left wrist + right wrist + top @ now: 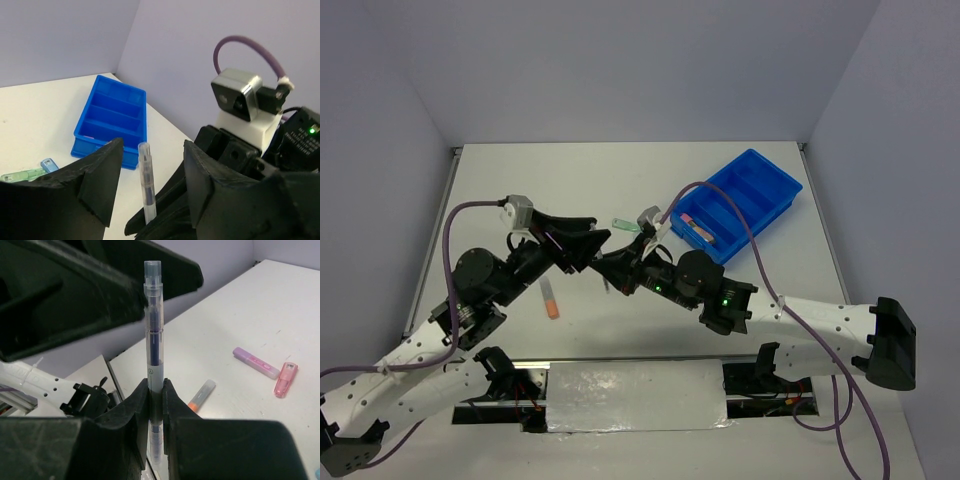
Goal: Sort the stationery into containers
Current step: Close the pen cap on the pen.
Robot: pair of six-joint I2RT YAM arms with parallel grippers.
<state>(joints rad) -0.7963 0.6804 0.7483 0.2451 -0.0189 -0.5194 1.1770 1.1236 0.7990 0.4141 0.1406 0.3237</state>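
My right gripper point(155, 387) is shut on a clear pen with a dark blue core point(153, 335) and holds it upright above the table. My left gripper point(152, 150) is open, with its jaws on either side of the pen's upper end point(146, 175) and not touching it. In the top view the two grippers meet mid-table, the left point(593, 246) and the right point(611, 270). The blue four-compartment tray point(767, 180) stands at the back right with a pink pen point(698, 228) inside. The tray also shows in the left wrist view point(141, 115).
A grey marker with an orange end point(550, 298) lies near the left arm, and also shows in the right wrist view point(201, 395). A lilac highlighter point(256, 362) and a pink one point(285, 379) lie together. A green highlighter point(20, 175) and a small blue piece point(49, 164) lie near the tray.
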